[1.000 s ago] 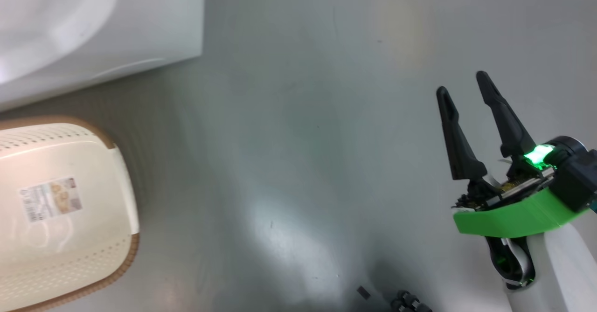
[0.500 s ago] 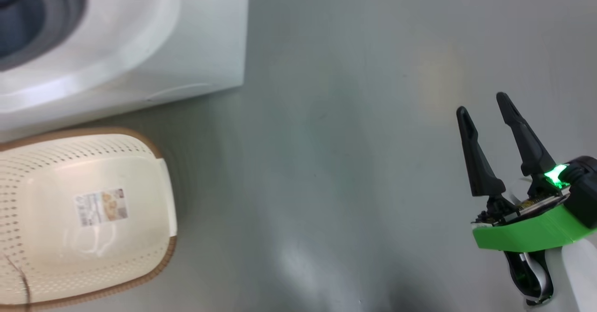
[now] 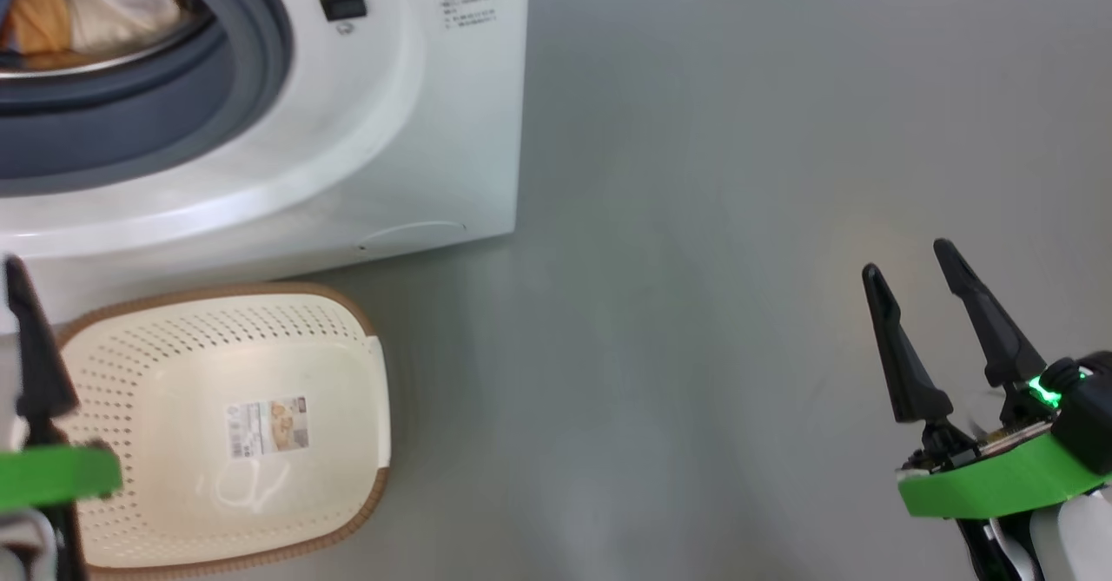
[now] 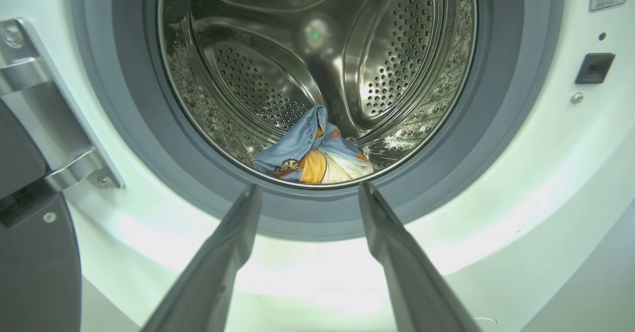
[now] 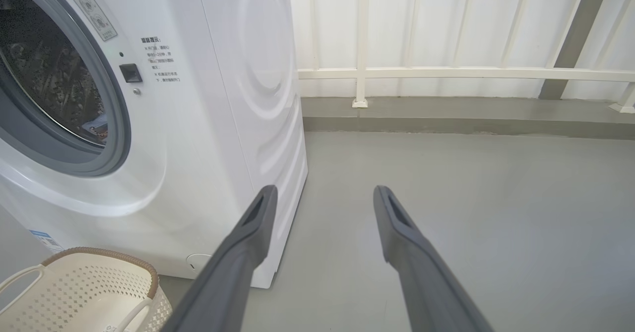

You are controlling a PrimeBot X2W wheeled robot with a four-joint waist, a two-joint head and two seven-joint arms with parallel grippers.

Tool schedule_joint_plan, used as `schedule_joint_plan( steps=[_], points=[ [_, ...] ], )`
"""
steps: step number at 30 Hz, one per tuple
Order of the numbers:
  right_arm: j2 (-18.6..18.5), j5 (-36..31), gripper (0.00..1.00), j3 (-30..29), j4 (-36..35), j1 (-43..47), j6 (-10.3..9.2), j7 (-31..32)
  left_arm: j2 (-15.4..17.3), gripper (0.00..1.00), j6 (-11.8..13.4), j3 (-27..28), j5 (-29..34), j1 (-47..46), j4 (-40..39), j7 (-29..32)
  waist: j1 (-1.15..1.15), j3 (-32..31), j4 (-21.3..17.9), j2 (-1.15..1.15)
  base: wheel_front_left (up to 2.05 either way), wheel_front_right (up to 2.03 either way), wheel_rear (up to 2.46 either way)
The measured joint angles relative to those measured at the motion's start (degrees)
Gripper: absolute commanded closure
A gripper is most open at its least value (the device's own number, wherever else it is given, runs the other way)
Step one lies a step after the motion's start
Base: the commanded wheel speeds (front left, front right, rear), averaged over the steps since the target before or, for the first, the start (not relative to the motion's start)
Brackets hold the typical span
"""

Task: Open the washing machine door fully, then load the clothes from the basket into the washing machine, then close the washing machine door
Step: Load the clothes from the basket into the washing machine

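The white washing machine [image 3: 417,129] stands at the upper left of the head view, and its door [image 4: 34,272] hangs swung open at the left of the left wrist view. The clothes [image 4: 312,156], blue with orange prints, lie low in the steel drum, just behind the grey gasket. On the floor in front of the machine stands the cream basket [image 3: 330,346], holding nothing, its bottom label showing. My left gripper [image 4: 308,187] is open and points into the drum mouth, short of the clothes. My right gripper [image 3: 906,260] is open over bare floor to the right.
The grey floor [image 5: 471,213] stretches to the right of the machine. Along the back runs a low kerb [image 5: 446,123] with a white railing [image 5: 446,73] above it. The door's metal hinge [image 4: 30,79] sits at the left of the opening.
The head camera has moved, so the machine and basket sit further right and lower, and the drum with the clothes has come into the picture. Both grippers stay open.
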Motion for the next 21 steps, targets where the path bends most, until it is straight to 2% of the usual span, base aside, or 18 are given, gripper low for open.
schedule_joint_plan(
  steps=[4,5,6,21],
  points=[
    [-0.11,-1.15,0.00,-0.48,0.51,2.81,0.00,0.00,-2.01,0.00,0.88,-1.00,0.53,7.23,-3.63,-0.44,0.00,-3.42,1.22,0.00,0.00,0.00,0.00],
    [-0.33,-1.23,0.00,-0.56,1.26,5.93,0.00,0.00,-3.87,0.00,1.32,-3.91,1.21,11.91,-5.86,-0.49,0.00,-7.59,2.59,0.00,0.00,0.00,0.00],
    [-0.48,-1.34,0.00,0.18,1.57,7.45,0.00,0.00,-4.23,0.00,1.33,-4.95,1.57,14.20,-6.35,-0.49,0.00,-10.43,3.18,0.00,0.00,0.00,0.00],
    [0.13,-1.82,0.00,0.64,2.53,12.65,0.00,0.00,-5.14,0.00,1.30,-7.14,0.62,21.40,-7.22,-0.04,0.00,-19.81,4.14,0.00,0.00,0.00,0.00]
  ],
)
